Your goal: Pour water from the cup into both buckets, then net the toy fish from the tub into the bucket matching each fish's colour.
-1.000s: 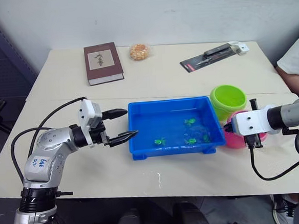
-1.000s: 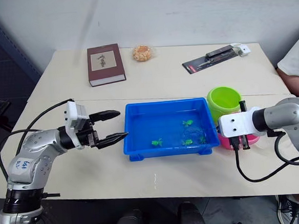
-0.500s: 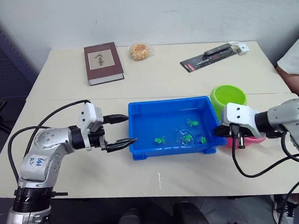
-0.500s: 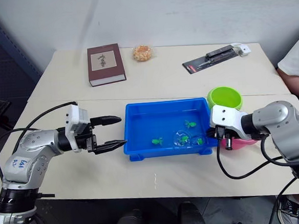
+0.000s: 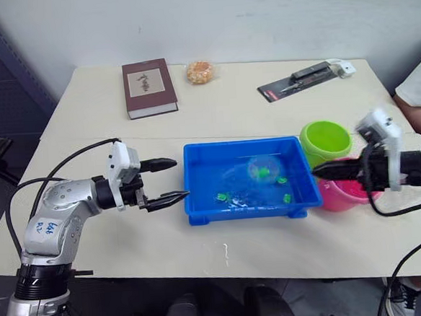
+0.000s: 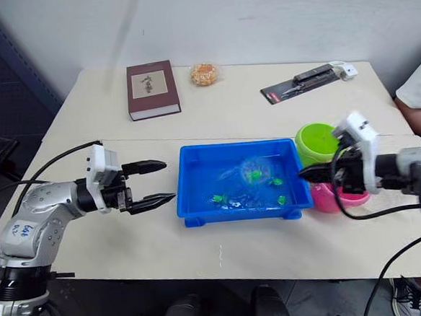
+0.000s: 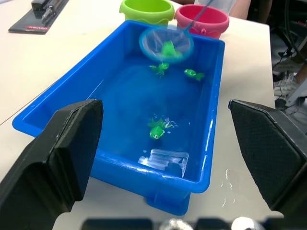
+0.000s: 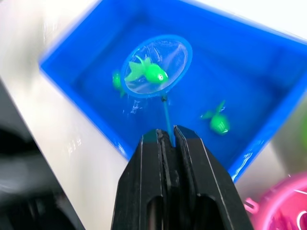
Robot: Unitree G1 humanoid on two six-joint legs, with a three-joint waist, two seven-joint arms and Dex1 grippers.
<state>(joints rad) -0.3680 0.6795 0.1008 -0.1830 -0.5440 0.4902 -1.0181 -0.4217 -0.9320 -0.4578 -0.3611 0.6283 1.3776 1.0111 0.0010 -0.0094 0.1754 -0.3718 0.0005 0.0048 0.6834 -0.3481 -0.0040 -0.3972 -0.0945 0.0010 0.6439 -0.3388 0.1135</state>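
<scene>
1. Blue plastic makes up the tub (image 5: 198, 191), which sits on the pale desk (image 5: 229, 113) toward its front edge, roughly midway between the two side edges, with water in it.
2. The right tool (image 8: 167, 139) is closed tight on the thin handle of a small round net (image 8: 156, 65); the net hangs above the water over the far right part of the tub, with one green fish (image 8: 146, 73) lying in its mesh.
3. Other green toy fish (image 7: 158, 128) lie in the tub water: one toward the front, two more toward the right end.
4. The green bucket (image 5: 325, 140) stands just beside the tub's far right corner, and the pink bucket (image 5: 339, 192) stands next to it, nearer the desk's front edge, behind the right tool.
5. The left tool (image 5: 167, 181) hovers just off the tub's left end with its two black fingers spread wide, holding nothing.
6. Along the far edge of the desk lie a dark red book (image 5: 148, 87), a small orange round thing in a clear wrapper (image 5: 199, 72) and a black packaged item (image 5: 295, 81).
7. A person's sleeve (image 5: 419, 89) shows at the right edge of the desk.
</scene>
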